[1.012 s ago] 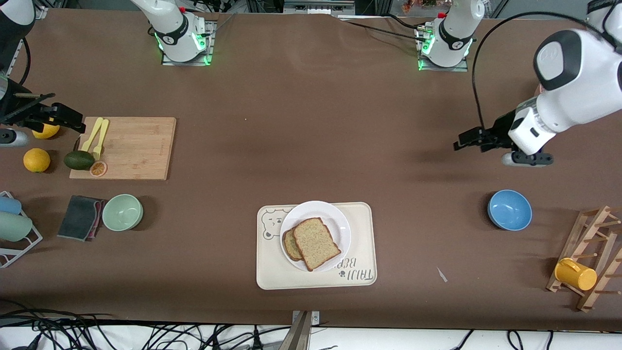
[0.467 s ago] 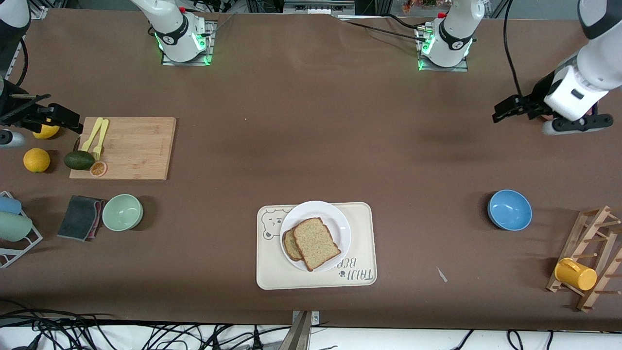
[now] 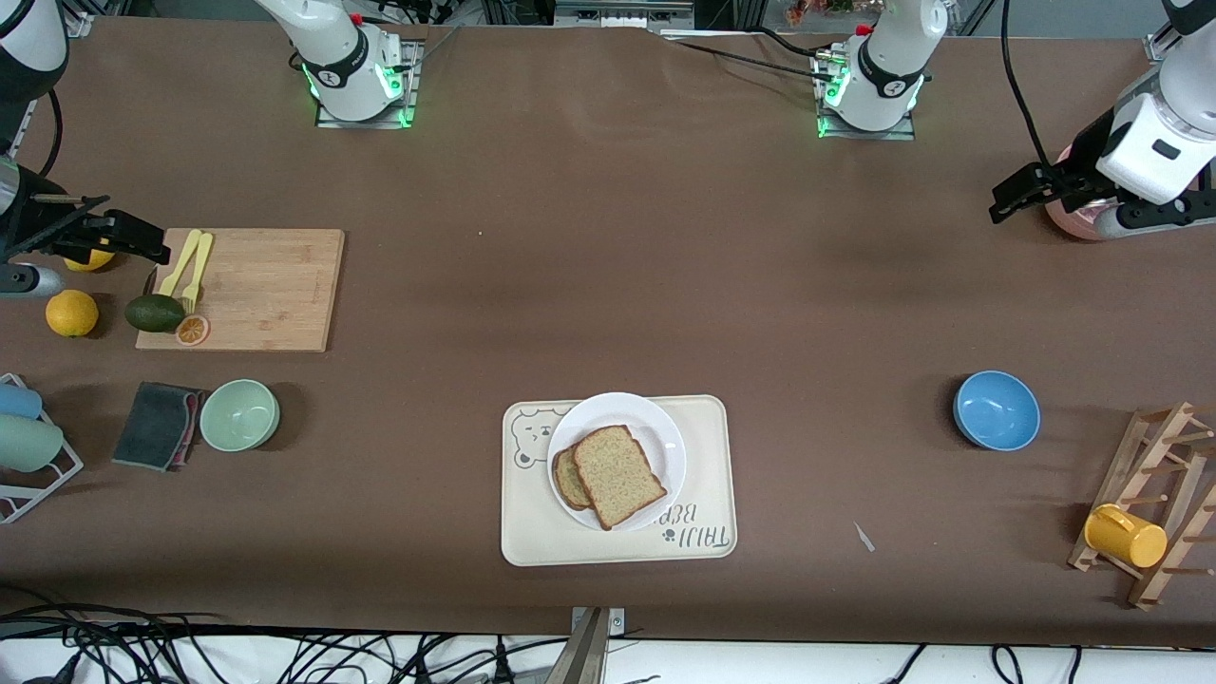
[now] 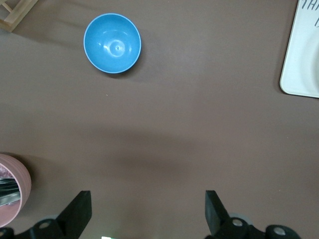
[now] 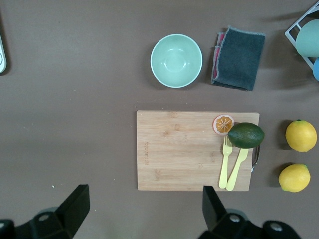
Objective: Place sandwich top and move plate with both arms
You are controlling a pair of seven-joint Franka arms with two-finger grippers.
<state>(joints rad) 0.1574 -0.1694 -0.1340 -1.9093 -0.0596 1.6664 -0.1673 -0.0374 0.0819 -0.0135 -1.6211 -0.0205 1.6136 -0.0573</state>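
Observation:
The sandwich top [image 3: 617, 475], a light speckled slice with brown crust, lies on a darker slice [image 3: 566, 482] on the round white plate [image 3: 657, 432]. The plate sits on a beige bear-print tray [image 3: 708, 480] near the front camera, mid-table. My left gripper [image 3: 1012, 195] hangs open and empty at the left arm's end of the table, next to a pink cup [image 3: 1069, 220]. In its wrist view the left gripper [image 4: 148, 214] has only bare table between its fingers. My right gripper [image 3: 142, 242] is open and empty at the right arm's end, by the cutting board's edge. The right wrist view shows the same gripper [image 5: 144, 211].
A wooden cutting board [image 3: 266, 285] carries a yellow fork and knife, an avocado [image 3: 155, 313] and an orange slice. Two lemons, a green bowl [image 3: 239, 414] and a grey cloth [image 3: 157, 425] lie nearby. A blue bowl [image 3: 996, 409] and a rack with a yellow mug [image 3: 1126, 535] stand toward the left arm's end.
My left gripper has swung away from the table's middle toward the left arm's end and the bases, to beside the pink cup. The right gripper has barely shifted. Sandwich and plate have not moved.

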